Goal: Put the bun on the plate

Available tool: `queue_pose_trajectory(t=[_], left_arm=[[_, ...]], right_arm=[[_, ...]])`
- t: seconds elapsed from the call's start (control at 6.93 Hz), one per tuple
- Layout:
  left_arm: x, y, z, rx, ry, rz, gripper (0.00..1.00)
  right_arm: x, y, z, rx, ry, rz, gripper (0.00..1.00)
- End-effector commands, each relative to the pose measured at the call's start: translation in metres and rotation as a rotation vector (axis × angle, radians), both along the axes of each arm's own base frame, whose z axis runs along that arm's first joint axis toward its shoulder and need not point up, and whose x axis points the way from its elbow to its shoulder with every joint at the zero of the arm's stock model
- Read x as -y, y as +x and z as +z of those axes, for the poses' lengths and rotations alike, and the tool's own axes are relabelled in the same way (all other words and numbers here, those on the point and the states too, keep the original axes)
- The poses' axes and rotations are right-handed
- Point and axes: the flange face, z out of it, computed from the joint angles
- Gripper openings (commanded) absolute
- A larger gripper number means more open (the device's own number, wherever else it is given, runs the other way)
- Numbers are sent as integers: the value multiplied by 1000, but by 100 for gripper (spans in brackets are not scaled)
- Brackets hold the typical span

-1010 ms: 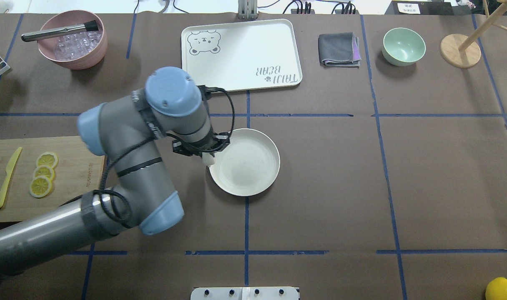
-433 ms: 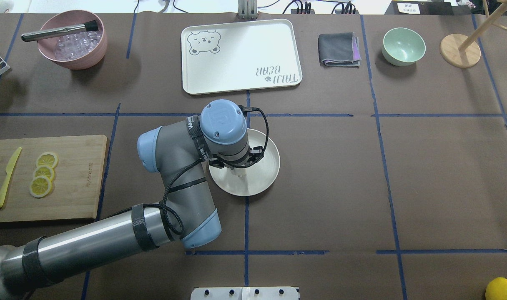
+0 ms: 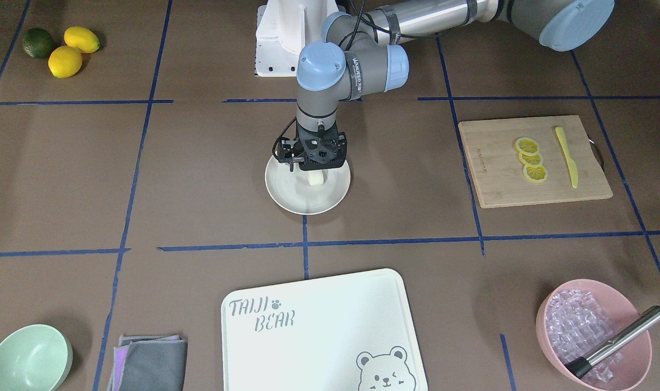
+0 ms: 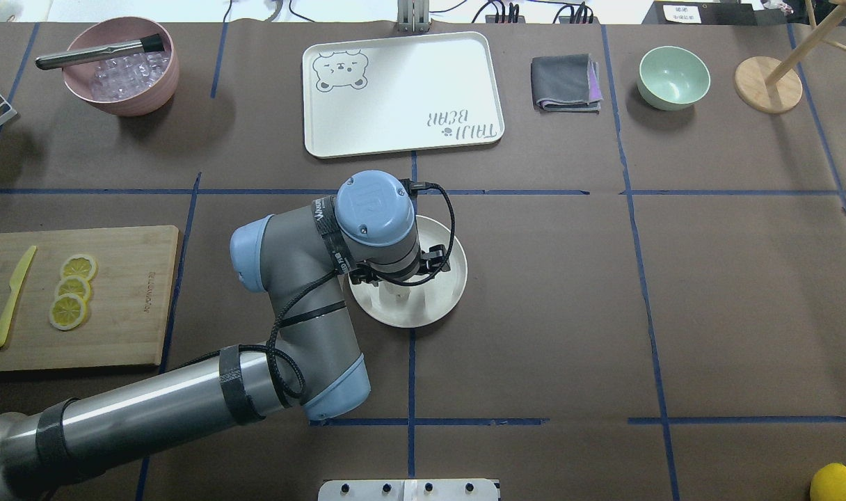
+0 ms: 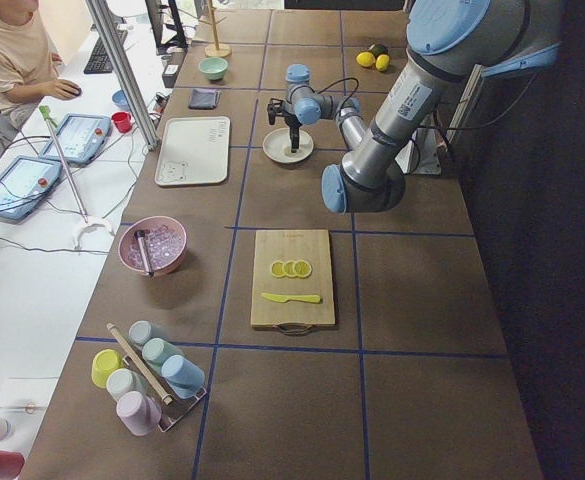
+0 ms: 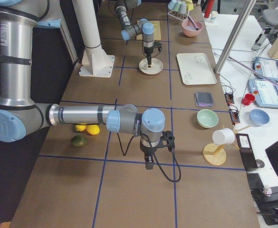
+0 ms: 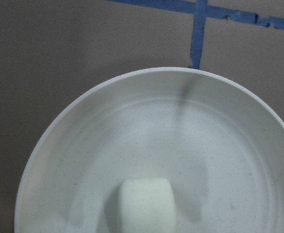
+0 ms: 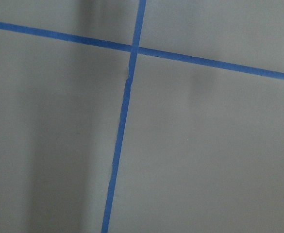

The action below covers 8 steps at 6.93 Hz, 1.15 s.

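The bun (image 3: 315, 178) rests on the plate (image 3: 286, 200), inside the rim and a little off centre toward the robot. It stands upright directly under the left pincer (image 3: 314, 171), which points straight down and has let go of it, though the fingers are hidden in every view. The plate lies near the middle of the bench (image 4: 673, 278), just beside a crossing of blue tape lines. The right pincer (image 6: 149, 165) hangs above bare bench well apart from the plate; I cannot tell how wide it stands.
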Motion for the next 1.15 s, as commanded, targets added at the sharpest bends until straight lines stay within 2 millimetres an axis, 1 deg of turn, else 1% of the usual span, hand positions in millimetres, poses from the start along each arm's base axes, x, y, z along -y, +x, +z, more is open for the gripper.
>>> queue_pose_trajectory(t=[0.0, 0.14, 0.29, 0.43, 0.58, 0.72, 0.87, 1.01], left_arm=[[11, -57, 16, 13, 23, 90, 100], [21, -126, 46, 54, 52, 165, 100], [12, -218, 73, 93, 125, 246, 100], [15, -294, 95, 156, 191, 306, 100], [38, -368, 126, 166, 206, 367, 100], [54, -457, 185, 124, 236, 429, 100], [62, -540, 254, 115, 255, 452, 100], [63, -598, 318, 111, 241, 462, 100]], right_arm=[[1, 0, -1, 0, 1, 1, 100], [0, 0, 0, 2, -2, 1, 100], [1, -1, 1, 0, -2, -1, 100], [0, -1, 2, 0, -5, -1, 100], [1, -1, 2, 0, -5, -1, 100], [1, -1, 2, 2, -5, -1, 100], [1, -1, 2, 2, -5, -1, 100], [1, -1, 2, 2, -5, -1, 100]])
